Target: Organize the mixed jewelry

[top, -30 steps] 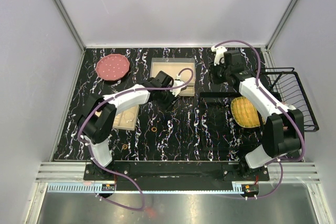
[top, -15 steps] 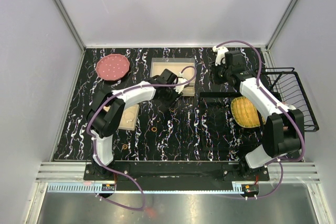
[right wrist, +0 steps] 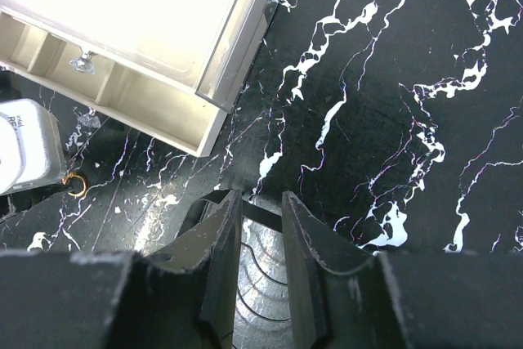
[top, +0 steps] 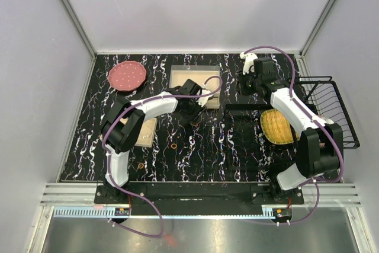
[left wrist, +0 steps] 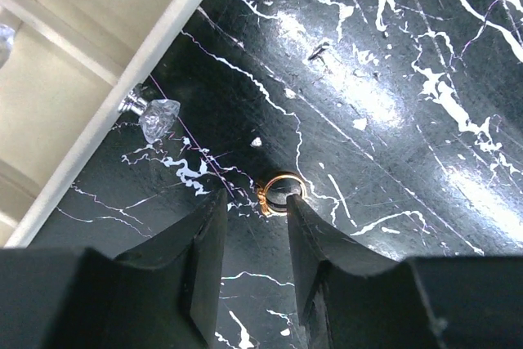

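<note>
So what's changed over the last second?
The left arm swung right, bringing the left gripper, open and empty, up to a gold ring near the beige tray's near corner. The right arm barely shifted. The orange ring mid-table and the pink plate stayed put.

Bright, even overhead light fills the top view. From the right wrist, the beige tray (right wrist: 122, 14) blows out white. Right of the tray in the left wrist view, glare streaks the black tabletop (left wrist: 384, 96); the gold ring (left wrist: 280, 192) is sharp.
</note>
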{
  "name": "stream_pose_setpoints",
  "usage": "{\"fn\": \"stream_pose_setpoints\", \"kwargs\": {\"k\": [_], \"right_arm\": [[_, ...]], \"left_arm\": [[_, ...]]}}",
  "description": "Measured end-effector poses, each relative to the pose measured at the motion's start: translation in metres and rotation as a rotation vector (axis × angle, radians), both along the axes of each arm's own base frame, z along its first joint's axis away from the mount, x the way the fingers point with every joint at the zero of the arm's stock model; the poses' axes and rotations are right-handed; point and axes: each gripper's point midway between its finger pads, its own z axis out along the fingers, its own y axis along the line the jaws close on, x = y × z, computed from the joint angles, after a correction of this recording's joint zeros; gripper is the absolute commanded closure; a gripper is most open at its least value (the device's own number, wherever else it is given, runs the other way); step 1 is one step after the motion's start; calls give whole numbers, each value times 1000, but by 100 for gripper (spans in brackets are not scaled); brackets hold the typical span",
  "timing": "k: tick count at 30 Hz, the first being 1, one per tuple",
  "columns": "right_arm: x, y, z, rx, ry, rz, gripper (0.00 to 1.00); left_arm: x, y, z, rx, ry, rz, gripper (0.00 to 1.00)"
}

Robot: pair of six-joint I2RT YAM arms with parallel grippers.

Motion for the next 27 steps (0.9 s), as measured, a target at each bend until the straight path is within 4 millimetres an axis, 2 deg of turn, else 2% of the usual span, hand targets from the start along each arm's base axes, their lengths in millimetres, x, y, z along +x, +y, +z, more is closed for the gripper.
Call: {"fn": "stream_pose_setpoints", "kwargs": {"k": [12,27], "right_arm": [[-1,1,-1,7,4,8,68],[-1,1,-1,10,6,8,68]], "left_arm": [[0,0,-6,11,9,4,64],[4,0,-8,16,0,9,80]]}}
